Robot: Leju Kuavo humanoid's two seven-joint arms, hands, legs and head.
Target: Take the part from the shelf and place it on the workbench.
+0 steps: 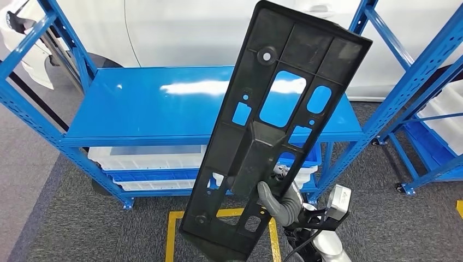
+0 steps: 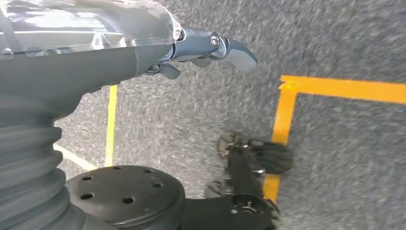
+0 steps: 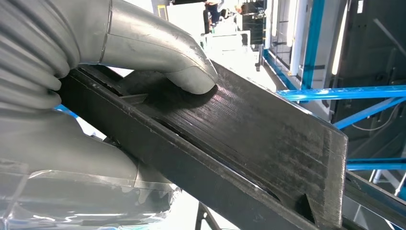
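Right hand (image 1: pixel 281 203) clamped on long black moulded plastic part (image 1: pixel 273 125), ribbed, cut-outs through it, held upright-tilted before glossy blue steel shelf (image 1: pixel 153 106). Left hand (image 2: pixel 210 48) hangs over grey carpet (image 2: pixel 335 43), fingers seemingly loose, holding nothing.

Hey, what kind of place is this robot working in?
Probably a factory or warehouse parts area: blue steel shelving holding white bins, yellow floor marking tape on grey carpet, and a black moulded plastic part in the right robot hand.
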